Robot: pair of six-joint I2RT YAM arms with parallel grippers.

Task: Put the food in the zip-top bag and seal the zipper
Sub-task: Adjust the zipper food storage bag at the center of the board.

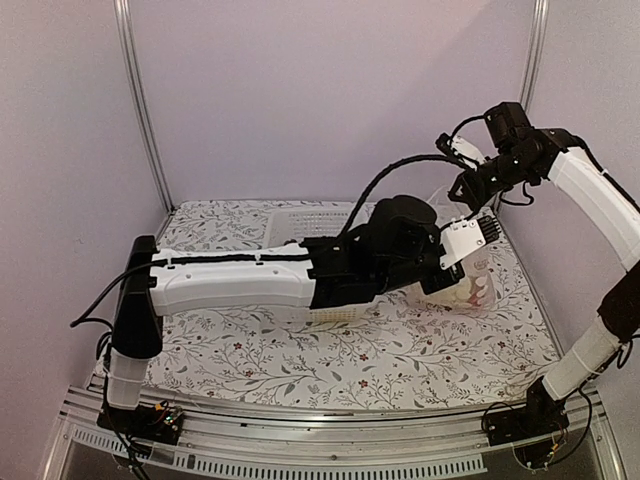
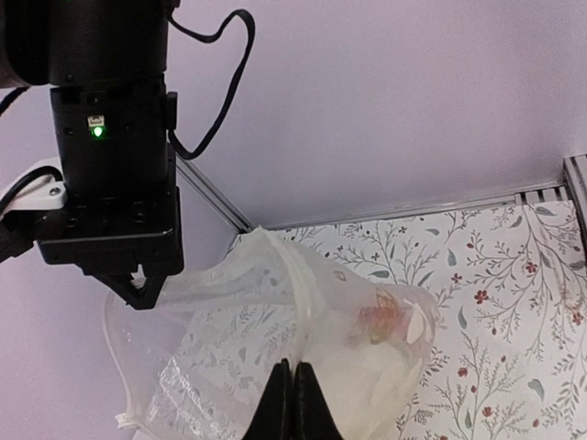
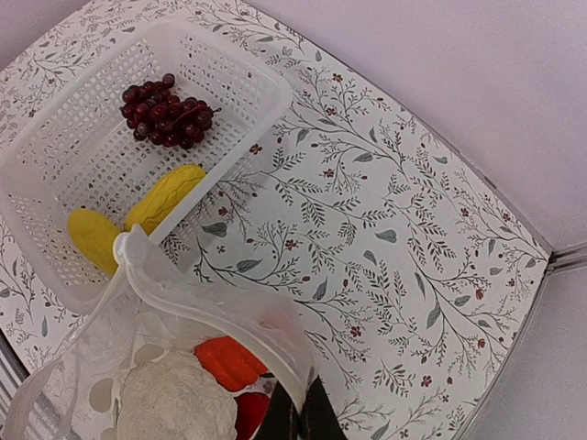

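Note:
The zip-top bag [image 3: 110,367] hangs between both grippers, its mouth open. Inside lie a white cauliflower [image 3: 174,399], an orange pumpkin [image 3: 229,360] and a red pepper [image 3: 249,412]. My right gripper [image 3: 300,417] is shut on the zipper [image 3: 211,307] at the middle of one side of the mouth. My left gripper [image 2: 292,403] is shut on the zipper [image 2: 298,302] lower down, with the bag [image 2: 367,348] bulging to its right. A grape bunch [image 3: 165,115] and two yellow pieces [image 3: 165,195] [image 3: 94,236] lie in the white basket [image 3: 83,156].
The basket stands left of the bag, and my left arm [image 1: 230,280] reaches across over it. My right arm [image 1: 590,200] arches over from the right, close to the side wall. A floral cloth [image 1: 420,350] covers the table.

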